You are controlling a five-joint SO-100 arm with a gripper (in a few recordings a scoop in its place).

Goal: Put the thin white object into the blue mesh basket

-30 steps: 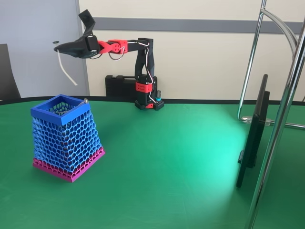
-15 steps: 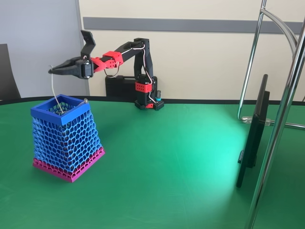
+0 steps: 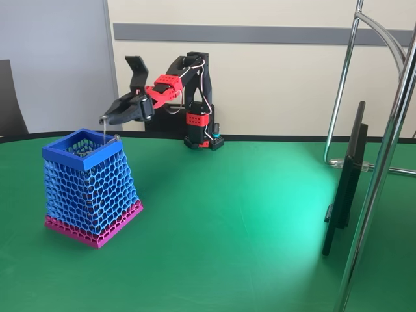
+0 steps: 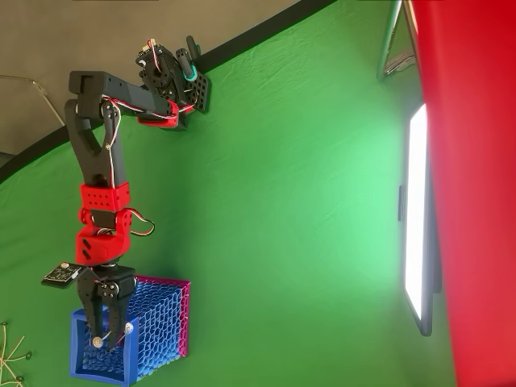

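Observation:
The blue mesh basket [image 3: 91, 185] stands on its magenta base at the left of the green table, tilted slightly, with its square rim [image 3: 65, 155] open to the top. My gripper [image 3: 104, 119] hovers just above the rim's far right side, opening to let go of the thin white object [image 3: 104, 130]. The strand hangs straight down from the fingertips, and its lower end dips inside the rim. In the overhead view the gripper [image 4: 103, 334] sits over the basket [image 4: 157, 322] opening; the strand is visible there.
A black monitor [image 3: 344, 182] stands edge-on at the right beside a chrome stand [image 3: 390, 130]. A black case [image 3: 162, 117] lies behind the arm's base [image 3: 198, 140]. A small metal pin [image 3: 117, 136] sticks up from the basket's rim.
The gripper has come down and moved right, toward the arm's base. The strand, first hanging in the air above the basket, now reaches into the opening.

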